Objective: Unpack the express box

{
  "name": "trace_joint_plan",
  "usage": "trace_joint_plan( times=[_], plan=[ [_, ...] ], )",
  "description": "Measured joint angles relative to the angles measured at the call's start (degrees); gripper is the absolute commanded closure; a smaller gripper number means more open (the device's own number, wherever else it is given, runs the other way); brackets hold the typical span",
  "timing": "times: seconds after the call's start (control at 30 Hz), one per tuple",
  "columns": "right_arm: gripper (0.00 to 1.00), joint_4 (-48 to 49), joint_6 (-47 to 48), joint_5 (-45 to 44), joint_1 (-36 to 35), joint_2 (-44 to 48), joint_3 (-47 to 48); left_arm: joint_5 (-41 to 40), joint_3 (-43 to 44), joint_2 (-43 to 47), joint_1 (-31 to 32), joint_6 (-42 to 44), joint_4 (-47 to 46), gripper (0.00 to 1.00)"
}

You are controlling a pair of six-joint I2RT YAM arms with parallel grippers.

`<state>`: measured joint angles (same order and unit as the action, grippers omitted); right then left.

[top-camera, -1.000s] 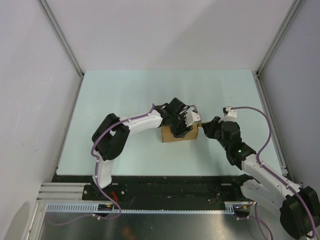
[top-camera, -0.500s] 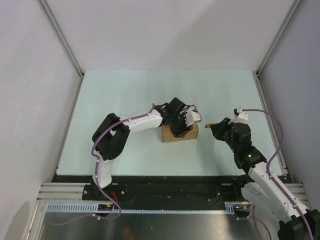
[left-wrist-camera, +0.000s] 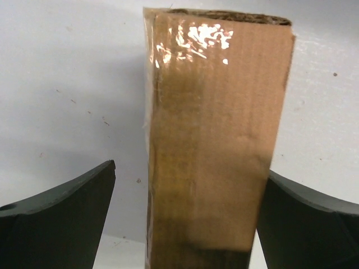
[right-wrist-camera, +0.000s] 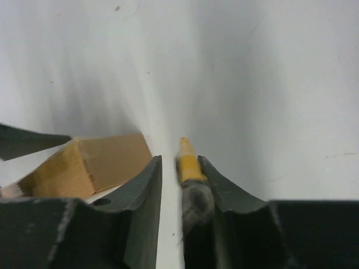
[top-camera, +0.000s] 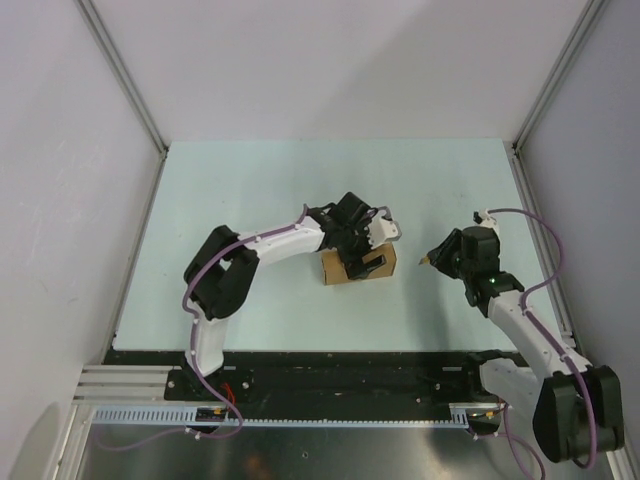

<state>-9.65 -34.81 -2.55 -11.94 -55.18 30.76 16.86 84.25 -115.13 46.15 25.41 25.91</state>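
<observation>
The table (top-camera: 250, 200) carries the box (top-camera: 378, 264) at its centre. The left gripper (left-wrist-camera: 189, 171) straddles it, jaws spread wide with a gap on one side only, holding nothing. To steady it, I would close squarely on both long sides. The right gripper (right-wrist-camera: 179, 159) hangs right of the box, jaws barely parted around a yellow knife (right-wrist-camera: 188, 162). Whether they pinch it I cannot tell.

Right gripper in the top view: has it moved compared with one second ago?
Yes. The right gripper has pulled back rightward, toward the table's right edge, opening a gap from the express box.
</observation>
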Motion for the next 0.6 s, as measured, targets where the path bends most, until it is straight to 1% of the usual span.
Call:
trace_joint_plan(
  times=[0.03, 0.07, 0.13, 0.23, 0.3, 0.43, 0.5, 0.6],
  plan=[
    [0.6, -0.02, -0.48, 0.52, 0.83, -1.07, 0.0, 0.0, 0.0, 0.39, 0.0, -0.02, 0.52, 0.0],
    [0.53, 0.0, -0.76, 1.36, 1.44, -2.27, 0.02, -0.02, 0.0, 0.94, 0.0, 0.0, 0.96, 0.0],
    [0.49, -0.07, -1.29, 2.03, 2.56, -3.48, 0.02, 0.02, 0.0, 2.71, 0.0, -0.02, 1.6, 0.0],
    [0.37, -0.35, -1.9, 3.1, 3.48, -4.76, 0.15, 0.24, 0.0, 6.56, 0.0, -0.09, 1.84, 0.0],
    [0.36, -0.74, -2.19, 3.28, 3.82, -5.29, 0.52, 0.26, 0.11, 9.31, 0.0, -0.26, 1.84, 0.0],
    [0.28, -3.23, -2.43, 2.23, 4.07, -6.27, 2.58, -0.63, 1.77, 13.9, -0.09, -1.6, 1.75, 0.0],
    [0.27, -4.98, -2.6, 0.61, 4.15, -6.25, 3.8, -2.34, 2.51, 15.85, -0.24, -2.47, 1.38, 0.0],
    [0.25, -6.73, -2.49, -1.55, 4.17, -5.33, 5.22, -7.23, 2.4, 19.12, -0.57, -3.87, -0.13, 0.0]
  ],
)
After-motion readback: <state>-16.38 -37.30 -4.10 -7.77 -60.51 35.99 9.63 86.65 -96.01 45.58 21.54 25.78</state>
